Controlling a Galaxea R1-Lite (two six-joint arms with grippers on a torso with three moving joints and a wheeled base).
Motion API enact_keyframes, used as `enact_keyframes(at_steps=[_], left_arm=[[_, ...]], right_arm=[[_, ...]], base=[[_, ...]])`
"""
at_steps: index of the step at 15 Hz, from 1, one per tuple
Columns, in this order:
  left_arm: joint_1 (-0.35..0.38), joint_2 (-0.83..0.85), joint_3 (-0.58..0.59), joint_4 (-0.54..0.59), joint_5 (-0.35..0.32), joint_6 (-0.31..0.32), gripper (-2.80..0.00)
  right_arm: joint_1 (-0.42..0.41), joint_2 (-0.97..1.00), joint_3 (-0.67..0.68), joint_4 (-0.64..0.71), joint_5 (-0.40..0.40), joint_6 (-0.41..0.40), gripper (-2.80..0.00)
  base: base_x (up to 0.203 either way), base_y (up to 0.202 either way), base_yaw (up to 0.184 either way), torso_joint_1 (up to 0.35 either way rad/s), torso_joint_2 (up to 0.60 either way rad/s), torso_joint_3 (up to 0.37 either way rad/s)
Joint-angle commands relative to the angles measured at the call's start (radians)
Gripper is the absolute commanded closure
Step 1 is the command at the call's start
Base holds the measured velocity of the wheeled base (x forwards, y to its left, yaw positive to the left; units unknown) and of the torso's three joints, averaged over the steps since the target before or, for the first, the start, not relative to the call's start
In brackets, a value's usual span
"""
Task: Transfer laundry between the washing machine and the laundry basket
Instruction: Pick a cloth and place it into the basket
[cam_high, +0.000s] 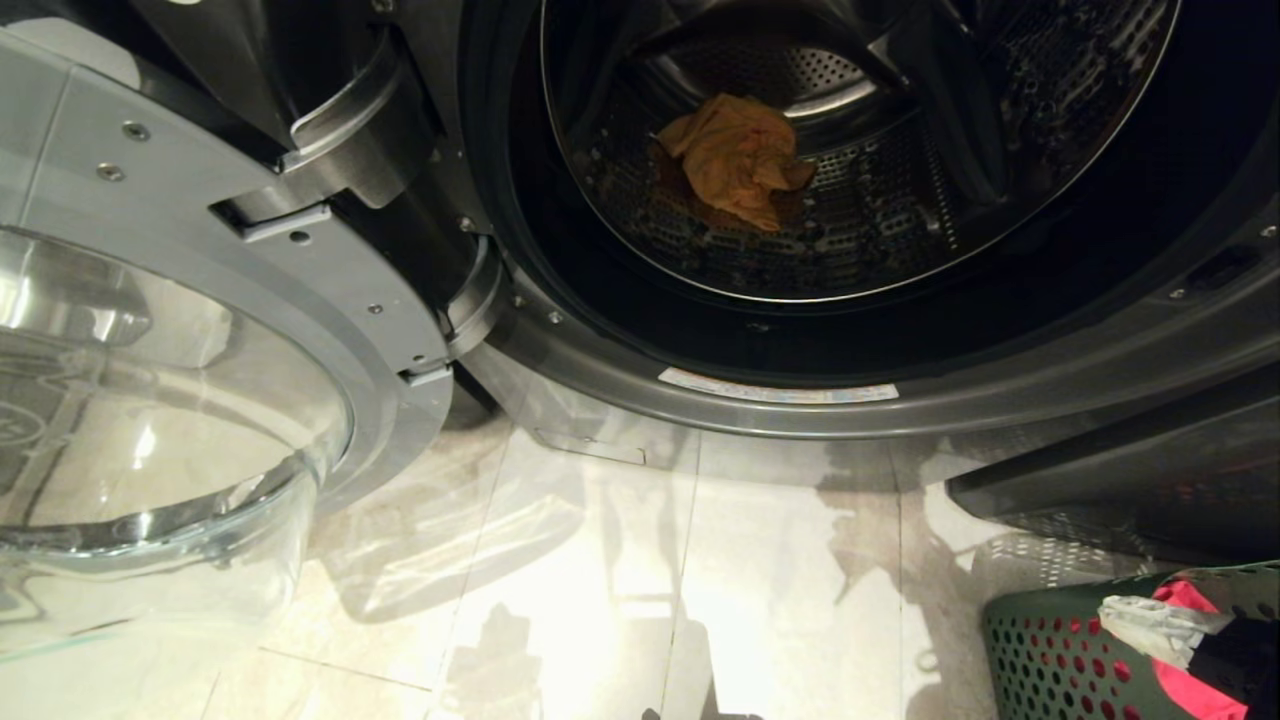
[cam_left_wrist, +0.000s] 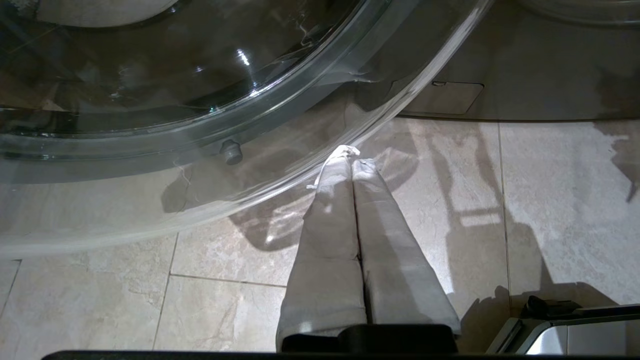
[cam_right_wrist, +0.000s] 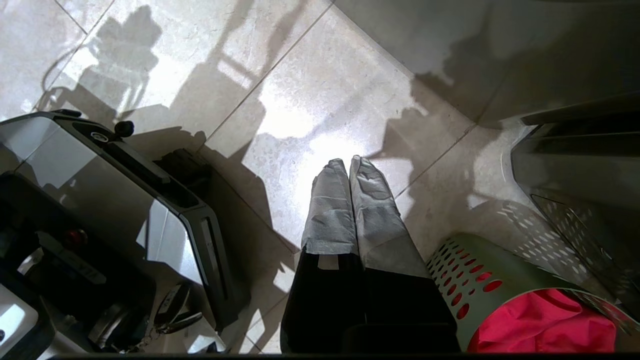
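Head view | yellow-orange garment (cam_high: 738, 156) in drum (cam_high: 880, 230) — door (cam_high: 170, 400) wide open

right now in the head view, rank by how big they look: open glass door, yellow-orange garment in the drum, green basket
1. open glass door, closest to the camera
2. green basket, partly cut off
3. yellow-orange garment, farther back

Pale grey cloth-wrapped fingers (cam_left_wrist: 370, 225) on left gripper (cam_left_wrist: 352, 160) and right gripper (cam_right_wrist: 348, 165); black mounts, grey-and-black glossy base (cam_right_wrist: 100, 200).

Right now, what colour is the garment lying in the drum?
Yellow-orange garment; the head view shows it best.
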Motion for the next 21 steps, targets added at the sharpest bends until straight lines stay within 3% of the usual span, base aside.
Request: enact_keyframes(at_steps=[1,5,10,12,16,21], left_arm=[[-0.001,0.0,0.04,-0.001,0.0,0.001,0.0],[0.0,0.0,0.04,-0.001,0.0,0.001,0.0],[0.0,0.0,0.04,-0.001,0.0,0.001,0.0],[0.0,0.0,0.04,-0.001,0.0,-0.001,0.0],[0.0,0.0,0.04,-0.002,0.002,-0.002,0.0],[-0.001,0.0,0.04,-0.002,0.003,-0.002,0.0]], right_arm=[[0.0,0.001,0.0,-0.001,0.002,-0.002,0.0],[0.011,0.007,-0.022,-0.002,0.005,-0.005,0.0],[0.098,0.078,-0.135,-0.006,0.004,-0.021,0.0],[0.156,0.161,-0.174,-0.083,0.004,-0.022,0.0],[0.29,0.367,-0.193,-0.376,-0.026,-0.025,0.0],[0.469,0.568,-0.287,-0.467,-0.142,0.011,0.0]], base=[[0.0,0.0,0.0,0.0,0.0,0.0],[0.0,0.0,0.0,0.0,0.0,0.0],[0.0,0.0,0.0,0.0,0.0,0.0],[0.0,0.0,0.0,0.0,0.0,0.0],[0.0,0.0,0.0,0.0,0.0,0.0],[0.0,0.0,0.0,0.0,0.0,0.0]])
